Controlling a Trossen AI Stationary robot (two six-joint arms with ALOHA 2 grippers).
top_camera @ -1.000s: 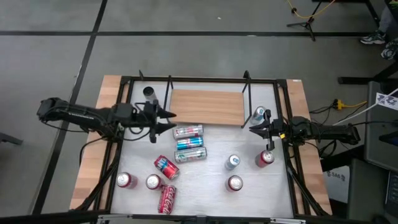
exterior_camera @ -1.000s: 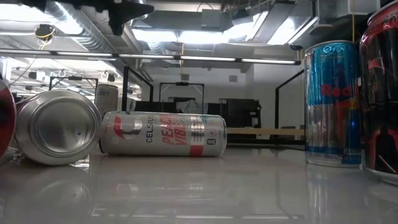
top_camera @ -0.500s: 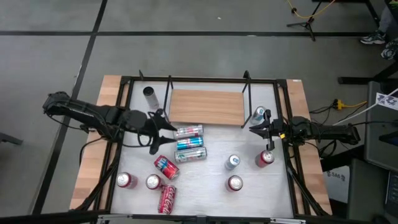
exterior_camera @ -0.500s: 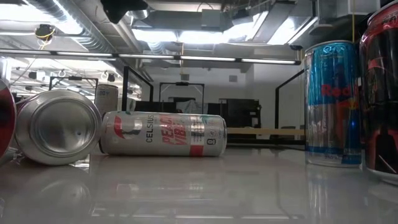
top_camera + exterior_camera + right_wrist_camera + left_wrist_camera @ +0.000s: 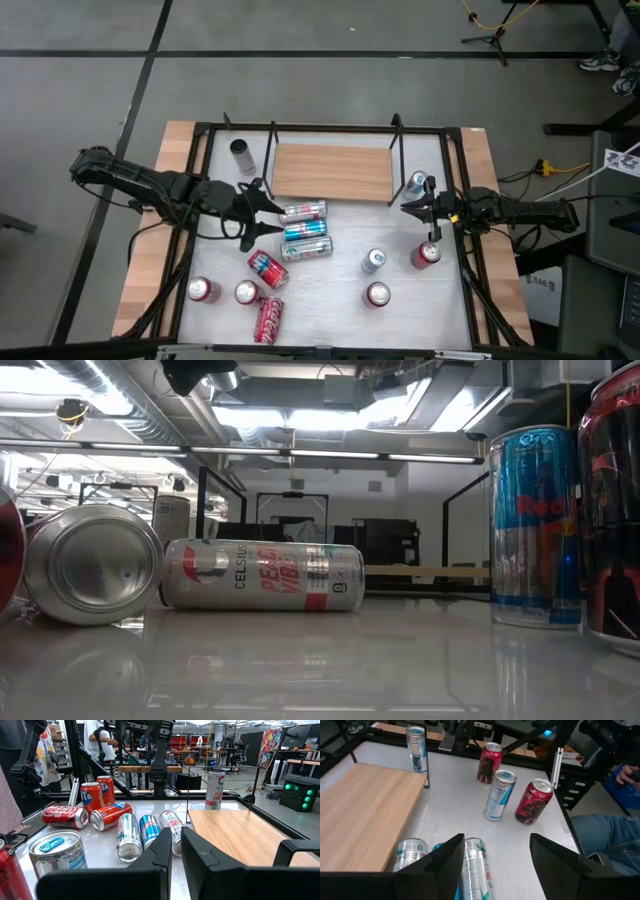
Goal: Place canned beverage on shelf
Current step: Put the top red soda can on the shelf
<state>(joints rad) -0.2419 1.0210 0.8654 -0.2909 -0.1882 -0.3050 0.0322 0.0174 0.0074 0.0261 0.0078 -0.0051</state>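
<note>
The shelf (image 5: 332,170), a light wooden board with black rod brackets, lies at the table's far middle. Three silver and blue cans (image 5: 305,230) lie on their sides side by side just in front of it. My left gripper (image 5: 262,207) hovers open to their left, pointing at them; in the left wrist view its fingers frame the nearest lying can (image 5: 475,865) from above without touching it. A silver can (image 5: 241,150) stands left of the shelf. My right gripper (image 5: 408,207) waits shut at the shelf's right end, beside a standing blue can (image 5: 420,183).
Red cans stand and lie near the front left (image 5: 246,292). Three upright cans (image 5: 377,294) stand at the front right. A black rod frame (image 5: 200,180) runs around the white tabletop. Bare tabletop shows between the two can groups.
My left gripper has swung from beside the standing silver can toward the table's near edge, turning as it went, and has come to a stop left of the lying cans. The silver can now shows free of the arm. The gap between the fingers looks unchanged.
</note>
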